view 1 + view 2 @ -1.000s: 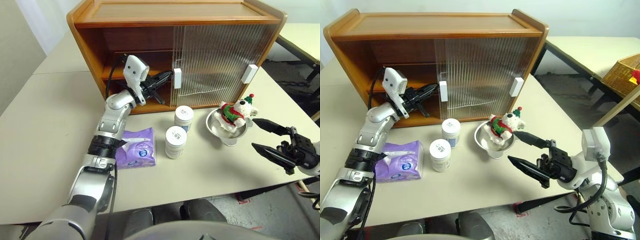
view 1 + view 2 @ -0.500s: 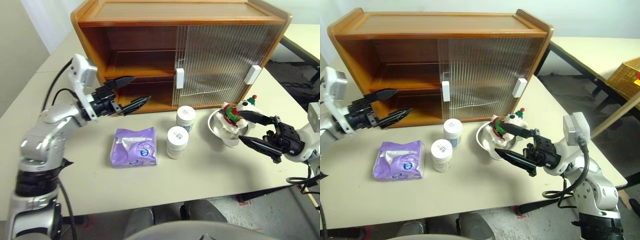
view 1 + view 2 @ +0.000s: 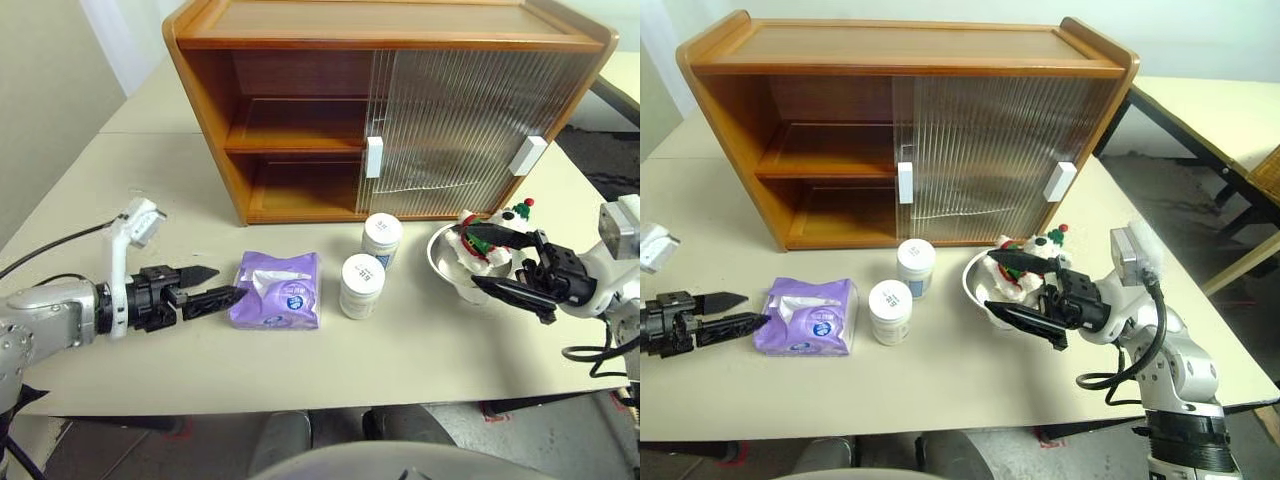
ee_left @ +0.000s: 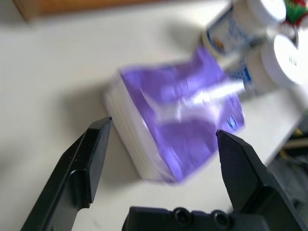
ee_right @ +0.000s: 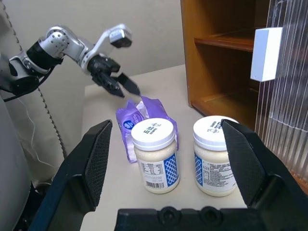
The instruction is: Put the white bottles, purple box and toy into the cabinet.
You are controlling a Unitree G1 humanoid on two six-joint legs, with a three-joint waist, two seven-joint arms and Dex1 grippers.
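Note:
The purple box (image 3: 278, 290) lies flat on the table, with my open left gripper (image 3: 225, 284) low just to its left and pointing at it. In the left wrist view the box (image 4: 183, 120) sits ahead between the spread fingers (image 4: 91, 159). Two white bottles (image 3: 382, 238) (image 3: 361, 284) stand upright right of the box. The toy (image 3: 1043, 244) rests in a steel bowl (image 3: 435, 262). My right gripper (image 3: 475, 257) is open, one finger over the toy and one along the bowl's front. The cabinet (image 3: 205, 90) stands behind, its left half open and both shelves bare.
Both ribbed doors cover the cabinet's right half, with white handles (image 3: 374, 157) (image 3: 527, 153). The table (image 3: 420, 340) has free room in front of the bottles, and its front edge is close to me. A second table (image 3: 1200, 110) stands at the right.
My left gripper left the door handle, opened, and swung back and down to the table beside the purple box. My right gripper edged left to the bowl. The camera shifted.

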